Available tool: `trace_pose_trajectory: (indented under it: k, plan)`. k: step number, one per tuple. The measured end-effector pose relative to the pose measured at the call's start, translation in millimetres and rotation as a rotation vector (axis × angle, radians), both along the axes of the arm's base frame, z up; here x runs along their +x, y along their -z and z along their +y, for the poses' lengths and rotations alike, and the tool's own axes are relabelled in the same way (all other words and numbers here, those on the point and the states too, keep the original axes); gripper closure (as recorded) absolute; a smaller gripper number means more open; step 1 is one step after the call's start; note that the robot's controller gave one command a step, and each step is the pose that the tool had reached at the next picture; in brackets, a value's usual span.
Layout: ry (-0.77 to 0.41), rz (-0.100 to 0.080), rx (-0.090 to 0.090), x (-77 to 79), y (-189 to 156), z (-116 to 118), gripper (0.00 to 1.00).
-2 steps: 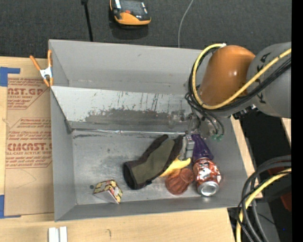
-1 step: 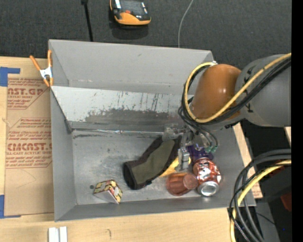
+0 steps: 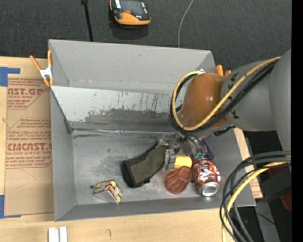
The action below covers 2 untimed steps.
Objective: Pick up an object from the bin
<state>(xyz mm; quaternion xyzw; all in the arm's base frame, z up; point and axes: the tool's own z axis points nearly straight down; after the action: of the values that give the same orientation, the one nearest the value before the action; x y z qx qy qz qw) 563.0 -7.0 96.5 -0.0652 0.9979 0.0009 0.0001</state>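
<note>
The grey metal bin (image 3: 61,156) has sloped walls and a scuffed, scratched floor. Beyond its rim at 12 o'clock lies dark grey carpet (image 3: 236,23) with an orange-and-black device (image 3: 130,12) on it.

A limp dark olive cloth piece (image 3: 144,168) lies near the middle of the bin floor. Its long axis runs from 8 o'clock to 2 o'clock, with the wider, folded end at 8 o'clock and the narrower end pointing towards 2 o'clock.

The grey robot arm (image 3: 265,94) comes in from 3 o'clock. Its wrist sits under a rounded orange cover (image 3: 203,99) ringed by yellow-and-black cables (image 3: 177,94). Below that the gripper (image 3: 171,158) points down at the floor, just at the cloth's 2 o'clock end. Whether it is open or closed cannot be told, nor whether it has hold of the cloth.

Just at 3 o'clock of the gripper is a small yellow block (image 3: 183,162). At its 5 o'clock are a red-brown wrinkled ball (image 3: 177,180) and a dented red drink can (image 3: 206,176), touching each other. A small patterned cardboard box (image 3: 108,190) lies well apart, at the cloth's 8 o'clock.
</note>
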Motion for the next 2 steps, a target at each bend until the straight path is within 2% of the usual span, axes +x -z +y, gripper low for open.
trace_pose_trajectory:
  k: [1,2]
  plan:
    - [0.000,0.000,0.000,0.0,0,0,1.00]
    - [-0.036,-0.003,-0.002,6.6,-94,-1,1.00]
